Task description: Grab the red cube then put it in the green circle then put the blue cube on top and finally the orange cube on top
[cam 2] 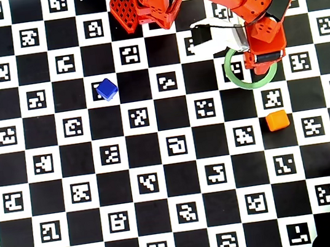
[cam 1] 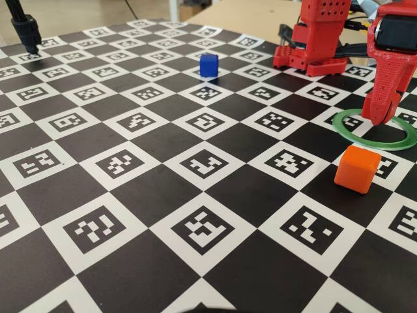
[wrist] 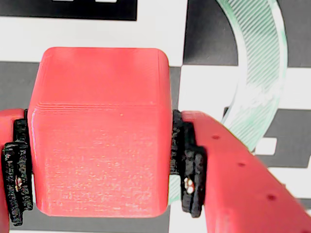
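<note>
- We find the end effector [wrist: 102,160] clenched on the red cube [wrist: 99,131]: in the wrist view a black-padded finger [wrist: 187,165] presses each side face, and the cube fills about a third of the frame.
- In that view, an arc of the green circle [wrist: 255,82] lies on the table to the right of and beyond the cube. We cannot tell from this view whether the cube touches the table.
- In the fixed view, the red arm's end effector [cam 1: 381,114] reaches down over the green circle [cam 1: 374,135], its tip over the ring's inner area. The red cube is hidden there.
- In the overhead view, the end effector [cam 2: 265,59] stands above the right part of the green circle [cam 2: 236,80].
- The orange cube [cam 2: 277,120] rests on the checkered marker table [cam 2: 173,178], just below the ring in the overhead view and apart from it. In the fixed view, the orange cube [cam 1: 357,168] sits nearer the camera than the ring.
- The blue cube [cam 2: 106,89] stands alone, well to the left of the ring in the overhead view. In the fixed view, the blue cube [cam 1: 208,66] is at the far centre.
</note>
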`<action>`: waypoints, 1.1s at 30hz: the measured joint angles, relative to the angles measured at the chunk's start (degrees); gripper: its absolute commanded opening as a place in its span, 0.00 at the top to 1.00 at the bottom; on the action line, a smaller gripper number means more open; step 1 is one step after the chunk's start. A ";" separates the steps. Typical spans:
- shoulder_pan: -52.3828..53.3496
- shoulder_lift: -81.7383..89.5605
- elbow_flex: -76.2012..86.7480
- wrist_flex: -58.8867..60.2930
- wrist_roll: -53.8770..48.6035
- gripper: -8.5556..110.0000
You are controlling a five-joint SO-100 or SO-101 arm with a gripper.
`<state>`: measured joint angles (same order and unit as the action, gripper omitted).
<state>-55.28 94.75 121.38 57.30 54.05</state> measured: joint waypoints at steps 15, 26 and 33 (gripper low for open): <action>0.00 -1.76 0.00 -0.26 0.00 0.98; -0.62 -1.76 0.00 -1.41 0.00 0.98; -0.35 -1.76 0.00 -1.41 0.00 0.98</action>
<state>-55.63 92.99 121.38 55.90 54.05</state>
